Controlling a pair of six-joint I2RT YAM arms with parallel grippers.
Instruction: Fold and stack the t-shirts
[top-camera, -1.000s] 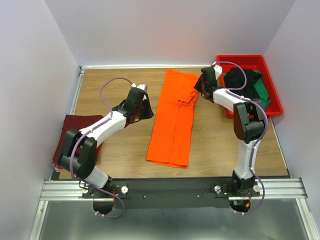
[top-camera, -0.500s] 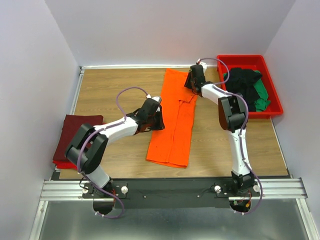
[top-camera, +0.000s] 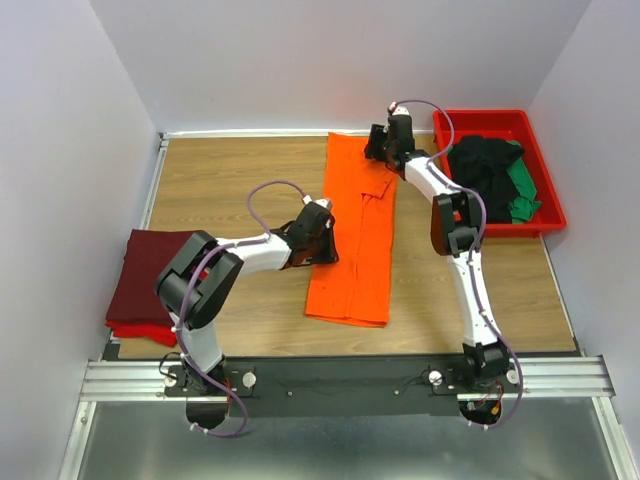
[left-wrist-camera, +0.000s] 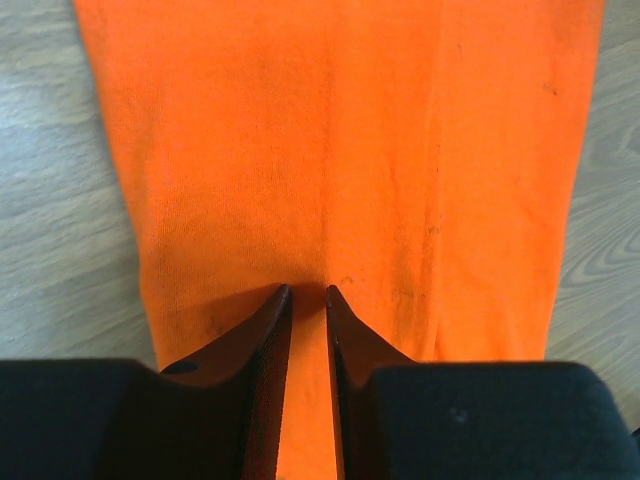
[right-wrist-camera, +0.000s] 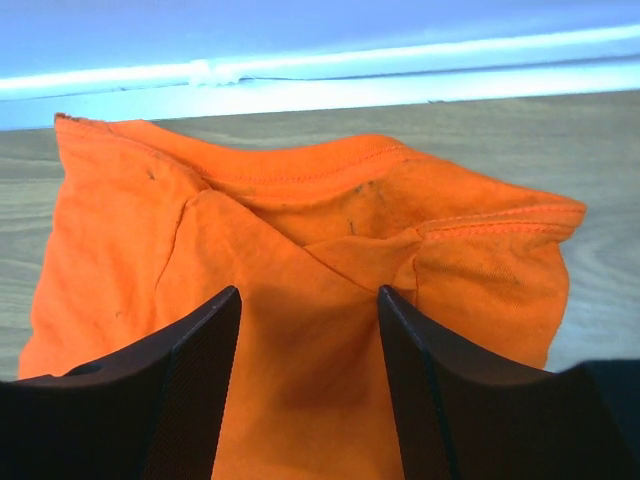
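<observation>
orange t-shirt (top-camera: 355, 240): long strip on wooden table (top-camera: 230, 180), axis near-to-far. right gripper (right-wrist-camera: 308, 295): at far end, nearer for folding, jaws wide apart. left gripper (left-wrist-camera: 307, 290): mid-length, jaws a slit apart, pinch untellable.

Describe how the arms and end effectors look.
Both the left arm and right arm have white link shells, black joint housings and a thin lilac cable looping alongside. The left end effector has two dark tapering fingers on a black block; the right end effector has broader, finely textured black ones.
</observation>
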